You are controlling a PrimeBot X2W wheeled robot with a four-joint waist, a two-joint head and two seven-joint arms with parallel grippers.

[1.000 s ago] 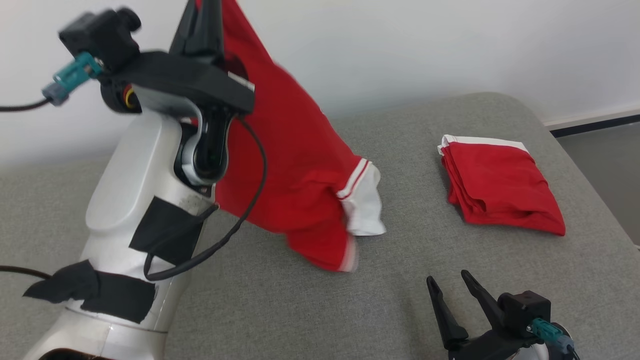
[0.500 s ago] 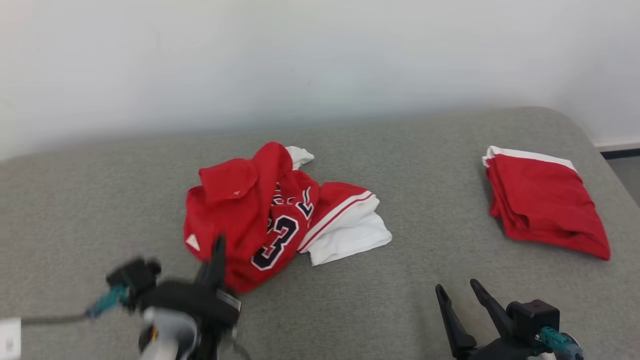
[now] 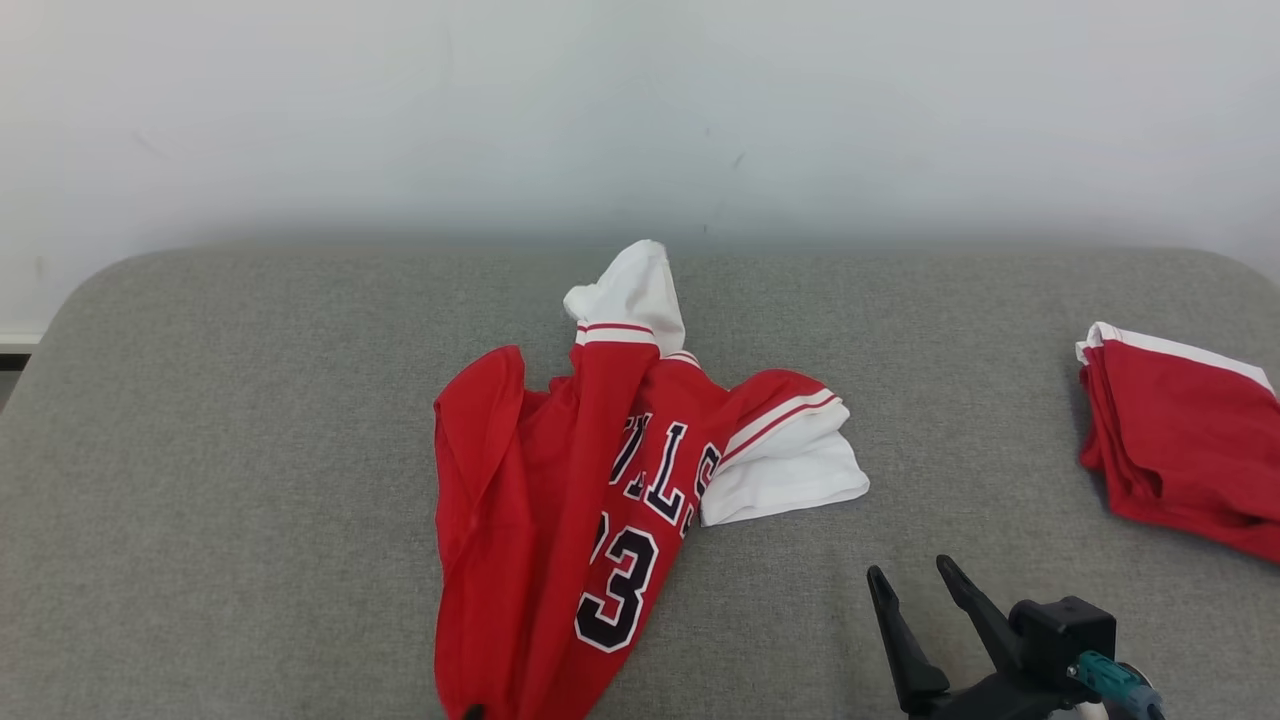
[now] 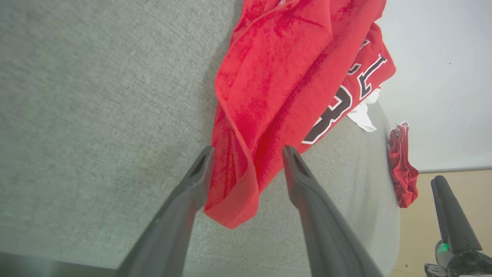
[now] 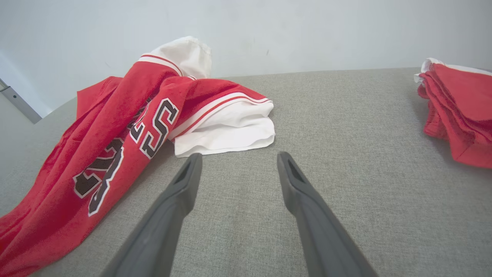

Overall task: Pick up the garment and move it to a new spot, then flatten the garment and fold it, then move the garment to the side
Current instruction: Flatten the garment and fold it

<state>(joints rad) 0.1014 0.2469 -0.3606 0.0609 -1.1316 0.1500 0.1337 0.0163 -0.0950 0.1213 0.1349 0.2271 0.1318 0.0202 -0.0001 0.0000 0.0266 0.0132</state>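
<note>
Soft, light, limp jersey (image 3: pixel 560 500) — expect bunching and slip. Grasp at the hem (image 4: pixel 230 217), never mid-panel. Left hand (image 4: pixel 248 150) parted astride that hem, not pinching; right hand (image 3: pixel 910 568) spread wide, empty.

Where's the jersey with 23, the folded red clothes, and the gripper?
jersey (image 3: pixel 560 480), head view, red cloth left of the lettering.
folded red garment (image 3: pixel 1190 440), head view, its top layer.
right gripper (image 3: pixel 910 567), head view, midway between its fingertips.
</note>
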